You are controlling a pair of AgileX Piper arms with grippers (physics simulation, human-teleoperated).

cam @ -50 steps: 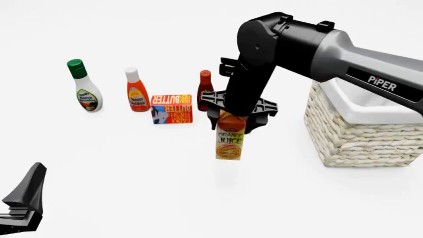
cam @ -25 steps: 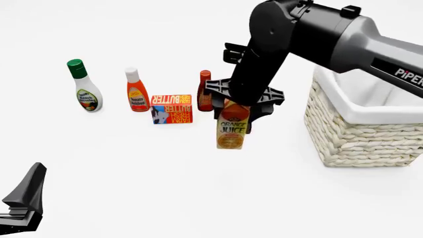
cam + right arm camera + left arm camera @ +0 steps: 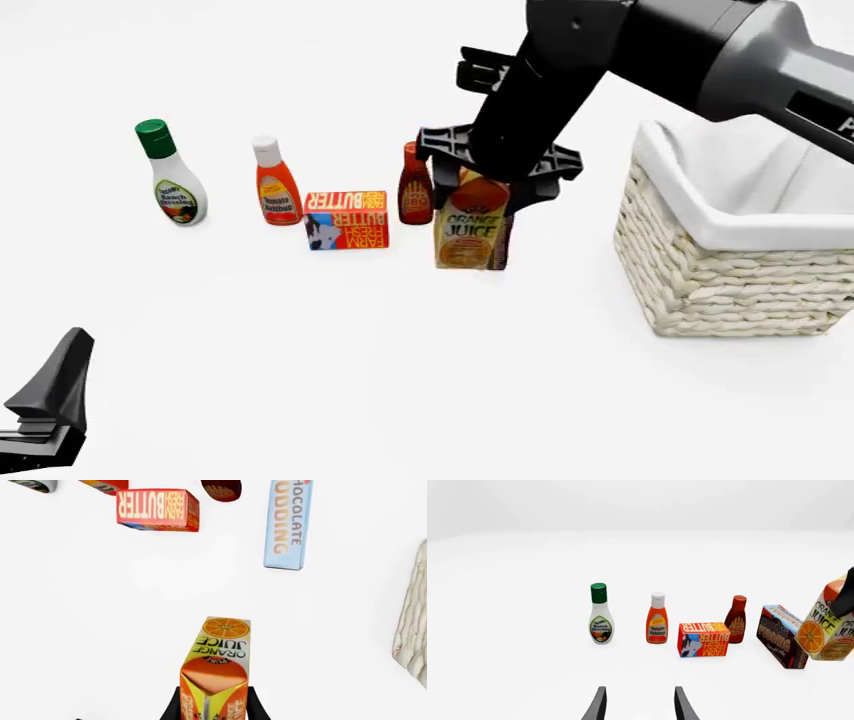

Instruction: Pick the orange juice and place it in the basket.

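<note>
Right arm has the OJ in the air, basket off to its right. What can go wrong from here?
1. The right gripper pinches only the gable top of the orange juice; most of the carton hangs below, so it may swing or slip in transit.
2. The basket has a tall wall; if the carton isn't raised further, its bottom might clip the rim.
3. The chocolate pudding box lies on the table under the lift area; a drop could knock it.

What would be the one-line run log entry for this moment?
phase: lift | right gripper: shut on orange juice, off table | left gripper: open, idle | basket: juice not in yet
</note>
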